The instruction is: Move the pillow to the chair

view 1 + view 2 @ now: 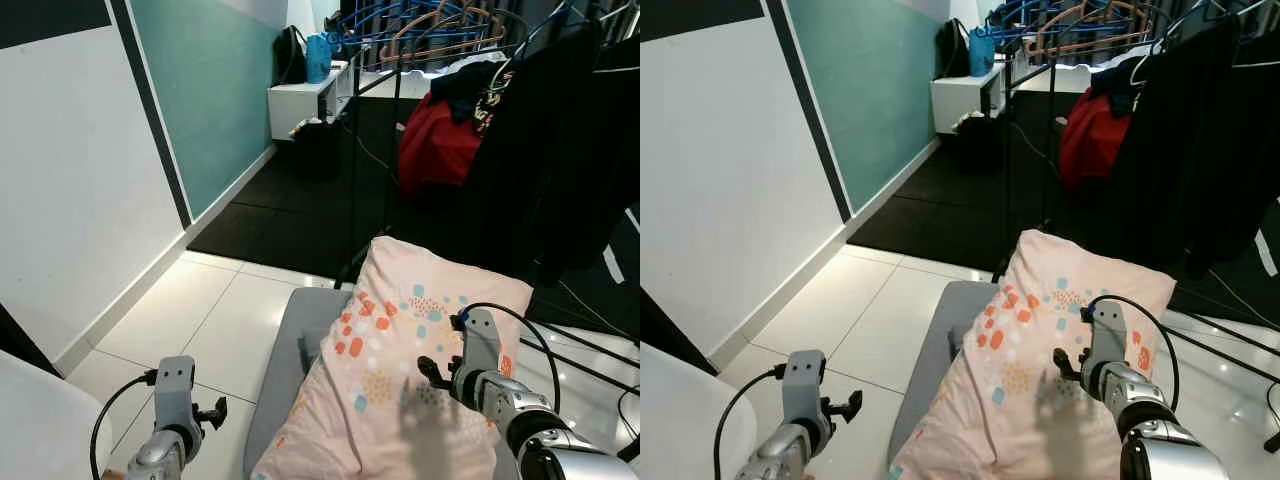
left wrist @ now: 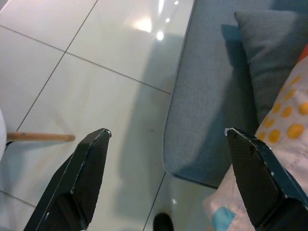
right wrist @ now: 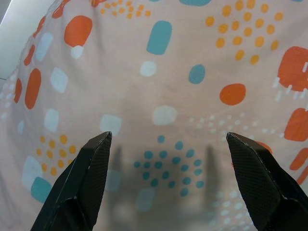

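A pink patterned pillow (image 1: pixel 400 370) lies on a grey chair (image 1: pixel 290 340). The right end effector (image 3: pixel 168 183) hovers just above it, fingers spread wide — the left end effector (image 2: pixel 166 180), also wide, hangs over white floor tiles (image 1: pixel 200 320) beside the chair.

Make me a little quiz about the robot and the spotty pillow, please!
1. True or false: the pink spotty pillow is lying on the grey chair.
2. Which gripper hangs over the pillow?
A. the left gripper
B. the right gripper
C. both
3. Fill in the gap: the left gripper is over the white tiled ____, beside the chair.

Key
1. True. The pillow lies on the chair's grey seat, and a small grey cushion peeks out beside it.
2. B. The right gripper's fingers are spread open above the pillow's pattern, not pinching it.
3. floor. Its fingers are open too.
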Available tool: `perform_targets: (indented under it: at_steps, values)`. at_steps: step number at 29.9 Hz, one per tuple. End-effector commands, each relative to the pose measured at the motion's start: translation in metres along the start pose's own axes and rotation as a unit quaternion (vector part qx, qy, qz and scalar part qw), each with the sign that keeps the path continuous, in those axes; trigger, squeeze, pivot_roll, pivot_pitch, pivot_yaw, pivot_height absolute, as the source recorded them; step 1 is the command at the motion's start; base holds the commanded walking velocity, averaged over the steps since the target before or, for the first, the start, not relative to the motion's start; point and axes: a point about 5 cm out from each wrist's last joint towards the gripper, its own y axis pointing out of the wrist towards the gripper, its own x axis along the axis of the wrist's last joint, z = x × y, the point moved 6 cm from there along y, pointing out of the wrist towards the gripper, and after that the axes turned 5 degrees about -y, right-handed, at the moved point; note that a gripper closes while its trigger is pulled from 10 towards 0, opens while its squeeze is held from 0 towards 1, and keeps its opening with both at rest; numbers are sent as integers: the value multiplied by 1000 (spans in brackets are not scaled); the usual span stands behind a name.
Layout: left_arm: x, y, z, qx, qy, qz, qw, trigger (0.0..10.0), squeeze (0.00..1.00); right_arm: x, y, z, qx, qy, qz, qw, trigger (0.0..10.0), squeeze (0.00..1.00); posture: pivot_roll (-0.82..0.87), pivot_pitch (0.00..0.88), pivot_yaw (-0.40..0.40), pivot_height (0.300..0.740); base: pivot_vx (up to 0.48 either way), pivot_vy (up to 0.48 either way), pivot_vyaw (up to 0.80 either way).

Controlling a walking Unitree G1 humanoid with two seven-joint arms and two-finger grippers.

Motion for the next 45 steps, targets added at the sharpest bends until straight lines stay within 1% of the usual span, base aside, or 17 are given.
perform_targets:
  at_steps: [1,4,7,11,13,17,24,27,29,31,35,39,45]
  values:
    - [-6,-2,5,7,6,11,1000,10000,0,2,1,4,5,-1,-2,1000,10000,0,-224,5,52,740,0,0,0]
    - [-5,-2,9,12,12,12,1000,10000,0,1,0,2,2,-1,-2,1000,10000,0,-226,4,51,740,0,0,0]
    - [-3,-2,13,15,8,11,1000,10000,0,0,0,-1,-2,0,-2,1000,10000,0,-236,10,52,740,0,0,0]
    - [-3,-2,13,14,10,12,1000,10000,0,2,-1,-3,-6,4,-10,1000,10000,0,-239,13,54,740,0,0,0]
    - [-4,-2,12,13,13,14,1000,10000,0,5,-1,-5,-10,15,-19,1000,10000,0,-241,12,54,740,-360,0,0]
    - [-5,-2,14,13,16,16,1000,10000,0,7,-2,-7,-14,13,-21,1000,10000,0,-236,9,48,740,-252,0,0]
    - [-7,-3,19,22,16,20,999,10000,0,11,-1,-6,-22,1,-24,999,10000,0,-236,0,59,740,-297,0,0]
    - [-8,-4,21,21,21,24,999,10000,0,15,0,-3,-23,10,-33,999,10000,0,-221,0,78,740,0,0,0]
    - [-7,-4,20,18,20,22,999,10000,0,15,0,-3,-22,14,-34,999,10000,0,-213,1,75,740,0,0,0]
    - [-4,-4,24,25,10,15,1000,10000,0,12,0,-4,-23,8,-29,999,10000,0,-214,0,67,740,0,0,0]
    - [-1,-4,28,36,6,8,999,10000,0,10,-1,-6,-25,8,-28,999,10000,0,-215,0,67,740,0,0,0]
    - [0,-3,24,28,14,7,999,10000,0,10,-1,-8,-27,7,-27,999,10000,0,-230,0,57,740,0,0,0]
    - [0,-2,18,20,4,3,1000,10000,0,13,-2,-11,-29,4,-29,999,10000,0,-244,0,51,740,0,0,0]
